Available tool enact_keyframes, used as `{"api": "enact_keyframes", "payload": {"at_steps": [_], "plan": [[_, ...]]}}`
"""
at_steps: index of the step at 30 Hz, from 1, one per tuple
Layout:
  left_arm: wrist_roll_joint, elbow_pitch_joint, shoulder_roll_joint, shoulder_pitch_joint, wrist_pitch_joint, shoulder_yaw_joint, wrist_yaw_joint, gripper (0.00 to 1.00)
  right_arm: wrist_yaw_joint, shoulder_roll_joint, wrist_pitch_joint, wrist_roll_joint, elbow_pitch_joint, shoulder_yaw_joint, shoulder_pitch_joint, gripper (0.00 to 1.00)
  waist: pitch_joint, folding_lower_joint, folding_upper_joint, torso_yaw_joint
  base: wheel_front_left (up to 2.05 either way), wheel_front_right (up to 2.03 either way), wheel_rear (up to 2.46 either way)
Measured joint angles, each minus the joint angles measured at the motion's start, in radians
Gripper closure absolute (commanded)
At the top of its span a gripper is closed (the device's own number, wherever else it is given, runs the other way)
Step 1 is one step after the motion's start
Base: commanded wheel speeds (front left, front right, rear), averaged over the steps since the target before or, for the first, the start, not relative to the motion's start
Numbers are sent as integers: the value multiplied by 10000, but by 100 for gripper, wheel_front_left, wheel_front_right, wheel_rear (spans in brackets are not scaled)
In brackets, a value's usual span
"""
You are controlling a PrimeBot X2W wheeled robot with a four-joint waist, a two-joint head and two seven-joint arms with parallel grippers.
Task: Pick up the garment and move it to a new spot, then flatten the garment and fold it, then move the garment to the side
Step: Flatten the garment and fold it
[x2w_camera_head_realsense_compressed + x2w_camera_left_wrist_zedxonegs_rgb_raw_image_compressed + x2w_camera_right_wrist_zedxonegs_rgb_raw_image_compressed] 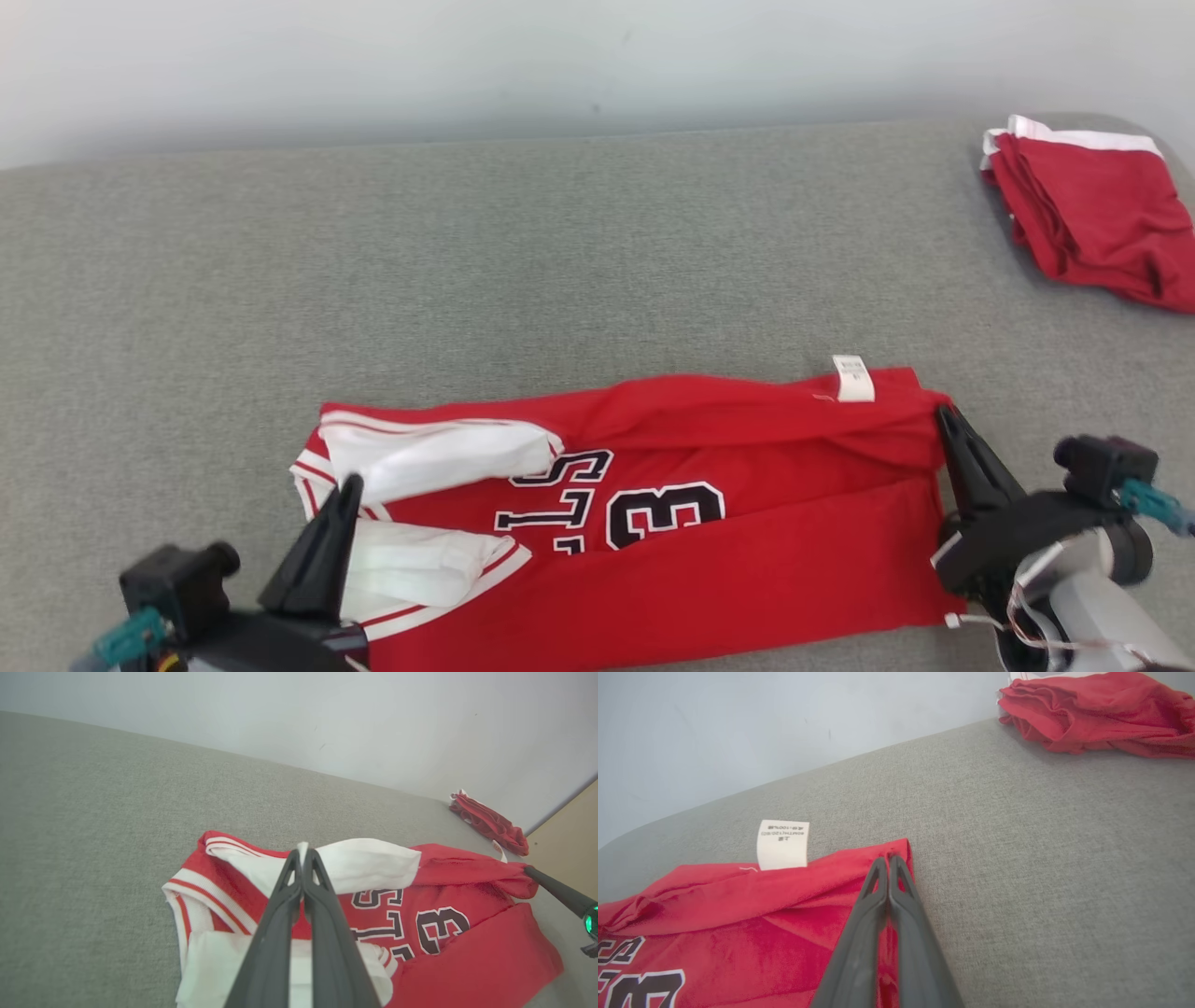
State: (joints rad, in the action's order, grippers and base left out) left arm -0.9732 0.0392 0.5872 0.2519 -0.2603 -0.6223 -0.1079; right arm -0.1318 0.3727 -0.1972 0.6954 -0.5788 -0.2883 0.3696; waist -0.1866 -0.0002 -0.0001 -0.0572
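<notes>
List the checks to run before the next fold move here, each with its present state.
1. Grip of the left gripper on the white edge of the jersey: ok, shut on cloth.
2. Grip of the right gripper on the jersey's hem corner: ok, shut on cloth.
3. Far fold smooth: not ok, rumpled near the tag.
4. Bare surface beyond the jersey to fold onto: ok.
5. The second garment lies apart from the jersey: ok.
6. Every layer caught in each grip: cannot tell.
</notes>
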Motion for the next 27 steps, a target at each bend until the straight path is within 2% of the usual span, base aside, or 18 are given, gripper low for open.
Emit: {"api": "enact_keyframes", "payload": {"at_steps": [9, 13, 18, 19, 20, 21, 22, 27], "plan": [[489, -410, -777, -1670, -21, 840, -134, 100, 0, 58, 522, -173, 1434, 941, -1580, 100, 177, 1, 0, 331, 0, 0, 0], [650, 100, -1074, -1909, -21, 761, 111, 100, 0, -67, 920, -543, 1703, 1175, -2107, 100, 186, 1, 0, 432, 0, 0, 0], [1229, 1156, -1221, -1859, -21, 430, 213, 100, 0, -428, 1342, -907, 1814, 1383, -2419, 100, 256, 1, 0, 482, 0, 0, 0], [1241, 1329, -1300, -1838, -21, 458, 261, 100, 0, -458, 1367, -974, 1847, 1425, -2471, 85, 267, 1, 0, 491, 0, 0, 0], [1267, 1457, -1394, -1798, -21, 525, 286, 72, 0, -483, 1406, -1024, 1900, 1469, -2497, 45, 281, 2, 0, 499, 0, 0, 0], [1361, 1536, -1465, -1744, -21, 594, 299, 28, 0, -491, 1440, -1091, 1981, 1486, -2517, 2, 297, 2, 0, 502, 0, 0, 0], [1473, 1565, -1526, -1693, -21, 715, 364, 0, 0, -523, 1444, -1110, 2071, 1507, -2528, 0, 312, 2, 0, 504, 0, 0, 0], [2236, 1407, -1962, -1676, -21, 1799, 558, 0, 0, -571, 1515, -1083, 2474, 1770, -2690, 0, 382, 2, 0, 534, 0, 0, 0]]}}
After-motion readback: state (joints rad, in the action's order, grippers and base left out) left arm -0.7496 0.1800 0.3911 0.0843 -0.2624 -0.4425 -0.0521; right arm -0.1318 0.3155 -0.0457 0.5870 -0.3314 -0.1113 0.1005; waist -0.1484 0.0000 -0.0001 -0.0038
